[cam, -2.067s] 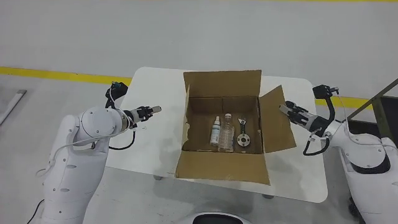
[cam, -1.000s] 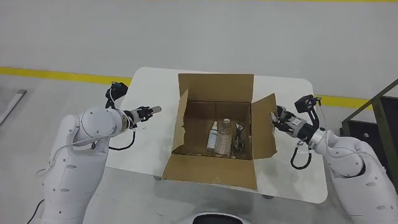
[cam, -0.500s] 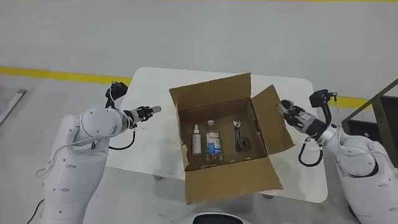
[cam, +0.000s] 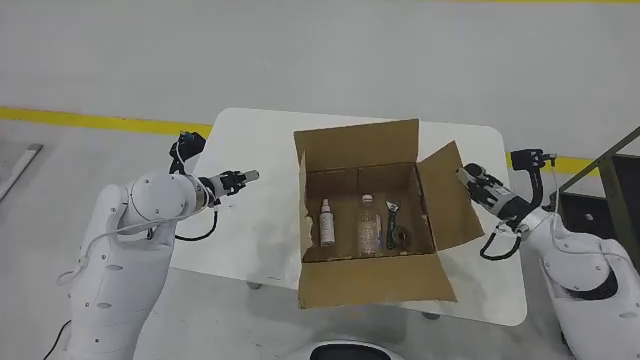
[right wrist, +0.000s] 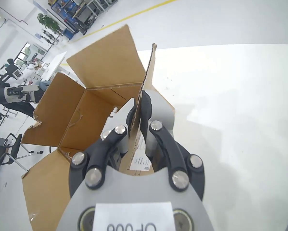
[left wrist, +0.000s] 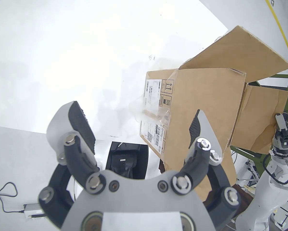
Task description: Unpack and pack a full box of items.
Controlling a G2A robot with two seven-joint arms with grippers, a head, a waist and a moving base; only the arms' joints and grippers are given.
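The white table point(cam: 250, 140) carries an open cardboard box point(cam: 360, 150), which stands near the middle of the table with its four flaps spread outward; its front flap hangs over the near edge of the table. The right flap point(cam: 448, 195) leans out toward the right gripper point(cam: 467, 177), and this gripper is closed tightly on the outer edge of the flap, with one finger on each face of the cardboard, as the right wrist view shows point(right wrist: 140, 102). The left gripper point(cam: 250, 174) hangs above the left part of the table, well apart from the box, with its fingers spread wide and nothing between them point(left wrist: 136, 111). On the floor of the box three things lie side by side: a clear bottle point(cam: 369, 225) in the middle, a white spray bottle point(cam: 326, 222) to its left, and a small dark tool point(cam: 394, 222) to its right.
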